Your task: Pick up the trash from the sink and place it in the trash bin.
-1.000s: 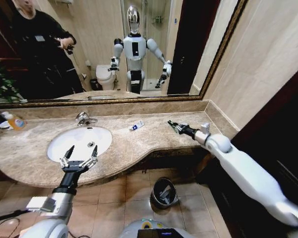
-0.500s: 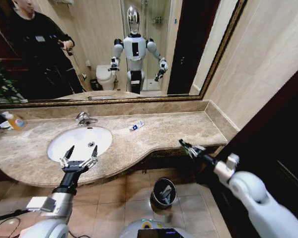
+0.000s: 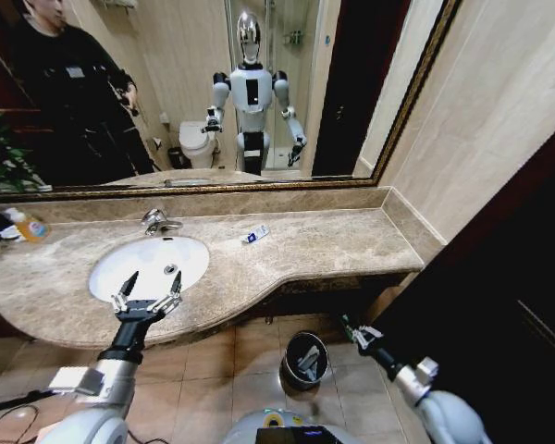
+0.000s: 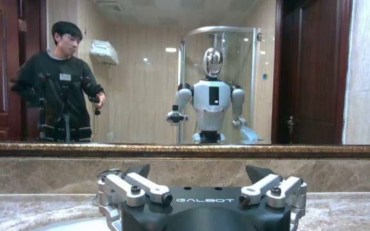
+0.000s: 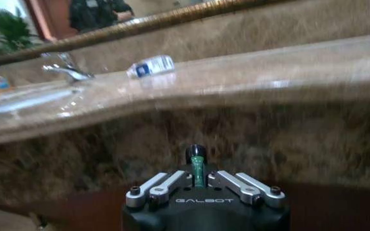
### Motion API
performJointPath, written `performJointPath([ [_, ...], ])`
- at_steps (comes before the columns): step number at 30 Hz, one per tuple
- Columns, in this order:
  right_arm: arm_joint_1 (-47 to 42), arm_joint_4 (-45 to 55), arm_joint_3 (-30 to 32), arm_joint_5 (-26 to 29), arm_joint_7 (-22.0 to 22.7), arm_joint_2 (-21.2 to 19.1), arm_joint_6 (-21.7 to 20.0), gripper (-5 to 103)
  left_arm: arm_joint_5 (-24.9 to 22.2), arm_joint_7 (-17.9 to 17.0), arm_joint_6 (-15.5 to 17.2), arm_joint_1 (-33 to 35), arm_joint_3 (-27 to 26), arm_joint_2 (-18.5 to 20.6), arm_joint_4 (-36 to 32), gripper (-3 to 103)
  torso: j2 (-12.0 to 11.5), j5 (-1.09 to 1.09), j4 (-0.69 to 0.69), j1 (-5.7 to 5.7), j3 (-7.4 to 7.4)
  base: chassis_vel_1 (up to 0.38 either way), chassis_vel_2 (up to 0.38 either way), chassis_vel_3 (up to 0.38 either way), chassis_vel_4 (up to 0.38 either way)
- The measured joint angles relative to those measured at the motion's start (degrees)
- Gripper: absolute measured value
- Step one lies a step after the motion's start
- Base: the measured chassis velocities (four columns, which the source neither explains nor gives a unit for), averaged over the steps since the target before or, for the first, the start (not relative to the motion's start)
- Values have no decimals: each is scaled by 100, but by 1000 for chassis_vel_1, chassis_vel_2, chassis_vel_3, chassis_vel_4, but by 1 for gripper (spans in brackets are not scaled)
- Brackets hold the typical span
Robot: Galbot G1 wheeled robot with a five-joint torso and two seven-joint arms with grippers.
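One small dark-green piece [image 5: 197, 166] sits pinched in the right end effector [image 3: 355, 329], which has dropped from the desk's right end to just beside the trash bin [image 3: 305, 360] on the floor: release looks close. Left end effector [image 3: 146, 298] hovers spread by the sink [image 3: 111, 268]. A white packet [image 3: 254, 235] lies near the desk's back edge.

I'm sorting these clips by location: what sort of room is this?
Likely a hotel-style bathroom: a white sink with a chrome faucet in a marble counter, and a wide mirror reflecting a toilet.
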Motion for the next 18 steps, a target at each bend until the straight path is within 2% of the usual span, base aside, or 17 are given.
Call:
performJointPath([
  [3,344,-473,-420,-438,610,275,147,8,0,0,0,0,0,0,0,100,0,0,0,0,0,0,0,0,0],
  [4,344,-473,-420,-438,610,275,147,8,0,0,0,0,0,0,0,100,0,0,0,0,0,0,0,0,0],
  [6,630,-869,-656,-705,952,458,175,8,0,0,0,0,0,0,0,100,0,-2,0,0,0,0,0,0,0],
  [12,1111,-1774,-987,-1337,1230,695,283,8,0,0,0,0,1,0,0,100,0,-1,0,0,0,0,0,0,0],
  [18,1492,-2554,-1230,-1609,1506,726,388,8,0,0,0,0,0,0,0,100,0,-1,0,0,0,0,0,0,0],
])
